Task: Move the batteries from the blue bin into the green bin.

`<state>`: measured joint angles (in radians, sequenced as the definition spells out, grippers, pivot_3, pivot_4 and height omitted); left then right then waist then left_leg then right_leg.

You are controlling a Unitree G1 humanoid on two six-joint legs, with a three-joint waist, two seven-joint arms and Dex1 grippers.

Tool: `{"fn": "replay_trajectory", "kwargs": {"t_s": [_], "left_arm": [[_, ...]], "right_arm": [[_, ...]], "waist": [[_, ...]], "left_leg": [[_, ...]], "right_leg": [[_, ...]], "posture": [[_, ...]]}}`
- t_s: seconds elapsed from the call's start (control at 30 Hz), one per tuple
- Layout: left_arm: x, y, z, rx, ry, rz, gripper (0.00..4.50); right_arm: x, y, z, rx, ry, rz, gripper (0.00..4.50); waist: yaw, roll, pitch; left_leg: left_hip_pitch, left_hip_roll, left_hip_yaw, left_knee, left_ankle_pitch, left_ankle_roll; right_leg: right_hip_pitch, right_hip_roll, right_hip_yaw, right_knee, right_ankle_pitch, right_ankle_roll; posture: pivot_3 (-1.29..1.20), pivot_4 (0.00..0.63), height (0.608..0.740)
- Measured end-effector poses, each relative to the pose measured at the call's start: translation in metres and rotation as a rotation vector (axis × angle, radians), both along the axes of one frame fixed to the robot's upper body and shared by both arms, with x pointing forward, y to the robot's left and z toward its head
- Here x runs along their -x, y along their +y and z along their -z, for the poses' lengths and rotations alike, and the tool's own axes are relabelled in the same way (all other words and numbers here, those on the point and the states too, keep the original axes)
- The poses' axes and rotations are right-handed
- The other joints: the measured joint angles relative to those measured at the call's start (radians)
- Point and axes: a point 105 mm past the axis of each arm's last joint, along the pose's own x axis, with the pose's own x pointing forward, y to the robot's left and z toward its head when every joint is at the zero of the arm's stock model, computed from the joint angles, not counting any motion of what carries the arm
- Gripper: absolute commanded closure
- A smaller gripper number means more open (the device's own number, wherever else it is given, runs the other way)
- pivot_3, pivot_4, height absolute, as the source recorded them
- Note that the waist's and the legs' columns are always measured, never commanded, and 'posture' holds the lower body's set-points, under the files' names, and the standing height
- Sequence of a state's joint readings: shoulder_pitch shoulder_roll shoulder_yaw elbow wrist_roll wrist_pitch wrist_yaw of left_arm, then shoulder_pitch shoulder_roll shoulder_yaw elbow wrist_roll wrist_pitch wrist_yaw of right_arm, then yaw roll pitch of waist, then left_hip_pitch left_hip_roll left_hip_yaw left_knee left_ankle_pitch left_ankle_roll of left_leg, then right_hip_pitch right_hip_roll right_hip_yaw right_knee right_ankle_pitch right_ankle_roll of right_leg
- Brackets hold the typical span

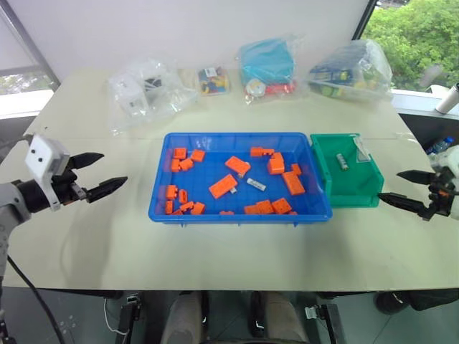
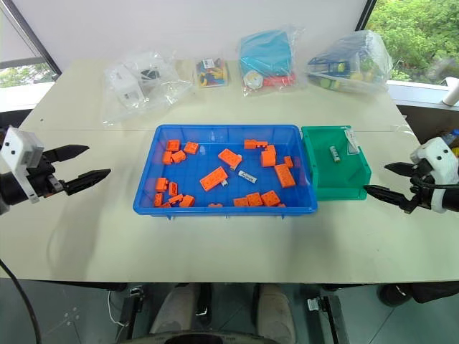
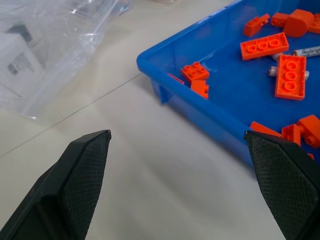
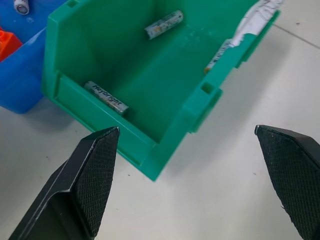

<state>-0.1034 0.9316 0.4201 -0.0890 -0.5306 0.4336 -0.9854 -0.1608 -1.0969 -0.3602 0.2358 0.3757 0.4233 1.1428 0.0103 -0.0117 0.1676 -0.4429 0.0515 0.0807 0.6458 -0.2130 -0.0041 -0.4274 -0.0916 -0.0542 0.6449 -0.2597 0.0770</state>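
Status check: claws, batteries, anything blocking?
Left claw and right claw open, empty, either side of bins. One battery in blue bin among orange blocks; three batteries in green bin. Blocks crowd it.

The battery (image 4: 106,98) lying against the green bin's (image 4: 175,107) near wall carries dark lettering along its silver side that reads "Heybright". A second battery (image 4: 163,25) at the bin's far side has printing on its casing, too small to read. A white label (image 4: 250,22) on the bin's outer rim bears print that cannot be made out. In the blue bin (image 3: 150,62), a white battery (image 3: 306,51) among the orange blocks (image 3: 264,45) shows the start of the same word, "Heybri", before the frame edge cuts it off.
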Motion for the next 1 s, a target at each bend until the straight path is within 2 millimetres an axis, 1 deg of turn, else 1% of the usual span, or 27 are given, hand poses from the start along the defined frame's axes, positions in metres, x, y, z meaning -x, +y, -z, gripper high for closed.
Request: {"fn": "replay_trajectory", "kwargs": {"t_s": [0.2, 0.57, 0.63, 0.7, 0.77, 0.83, 0.93, 0.97, 1.0], "left_arm": [[0.002, 0.003, 0.006, -0.012, 0.014, -0.022, 0.00], [0.001, -0.003, -0.001, 0.039, 0.013, -0.021, 0.00], [-0.001, -0.006, -0.006, 0.048, -0.003, -0.013, 0.00], [-0.003, -0.013, -0.010, 0.046, -0.017, 0.009, 0.00], [0.000, -0.024, -0.009, 0.034, -0.012, 0.064, 0.00], [0.004, -0.034, -0.008, 0.042, 0.009, 0.121, 0.00], [0.009, -0.045, -0.010, 0.066, 0.042, 0.191, 0.00], [0.010, -0.049, -0.012, 0.067, 0.043, 0.211, 0.00], [0.011, -0.053, -0.015, 0.067, 0.041, 0.236, 0.00]], "right_arm": [[-0.004, 0.002, -0.005, 0.004, -0.018, 0.007, 0.03], [-0.004, 0.005, -0.005, -0.010, 0.002, 0.018, 0.03], [-0.007, 0.007, -0.005, 0.007, -0.001, 0.011, 0.03], [-0.013, 0.012, -0.011, 0.003, -0.013, -0.003, 0.03], [-0.017, 0.025, -0.026, -0.035, -0.036, -0.037, 0.03], [-0.019, 0.047, -0.043, -0.072, -0.055, -0.106, 0.03], [-0.021, 0.095, -0.061, -0.141, -0.073, -0.244, 0.03], [-0.022, 0.107, -0.064, -0.168, -0.071, -0.273, 0.03], [-0.025, 0.124, -0.066, -0.210, -0.064, -0.309, 0.03]], "waist": [[0.002, 0.000, 0.000], [0.001, 0.000, 0.000], [0.001, 0.000, 0.000], [0.000, 0.000, 0.000], [-0.001, 0.001, 0.001], [-0.004, 0.002, 0.001], [-0.009, 0.001, 0.002], [-0.009, 0.001, 0.002], [-0.010, 0.001, 0.002]], "left_leg": [[0.000, 0.000, 0.000, 0.000, 0.000, 0.000], [0.000, 0.000, 0.001, 0.000, 0.000, 0.000], [0.000, -0.001, 0.001, 0.001, 0.000, 0.000], [0.000, -0.001, 0.001, 0.001, 0.000, 0.000], [0.000, 0.000, 0.001, 0.000, 0.000, 0.000], [0.000, 0.000, 0.000, 0.000, 0.000, 0.000], [0.000, 0.001, -0.001, 0.000, 0.000, 0.000], [0.000, 0.001, -0.001, 0.000, 0.000, 0.000], [0.000, 0.001, -0.001, 0.000, 0.000, 0.000]], "right_leg": [[0.000, 0.000, 0.000, 0.000, 0.000, 0.000], [0.000, 0.000, 0.000, 0.000, 0.000, 0.000], [0.000, 0.000, 0.000, 0.000, 0.000, 0.000], [0.000, 0.000, 0.000, 0.000, 0.000, 0.000], [0.000, 0.000, 0.000, 0.001, 0.000, 0.000], [0.000, 0.001, 0.000, 0.001, 0.000, 0.000], [0.000, 0.002, 0.000, 0.001, 0.000, 0.000], [0.000, 0.002, 0.000, 0.001, 0.000, 0.000], [0.000, 0.002, 0.000, 0.001, 0.000, 0.000]], "posture": [[0.00, 0.150, 0.736], [0.00, 0.150, 0.736], [0.00, 0.150, 0.736], [0.00, 0.150, 0.736], [0.00, 0.150, 0.736], [0.00, 0.150, 0.736], [0.00, 0.150, 0.736], [0.00, 0.150, 0.736], [0.00, 0.150, 0.736]]}}
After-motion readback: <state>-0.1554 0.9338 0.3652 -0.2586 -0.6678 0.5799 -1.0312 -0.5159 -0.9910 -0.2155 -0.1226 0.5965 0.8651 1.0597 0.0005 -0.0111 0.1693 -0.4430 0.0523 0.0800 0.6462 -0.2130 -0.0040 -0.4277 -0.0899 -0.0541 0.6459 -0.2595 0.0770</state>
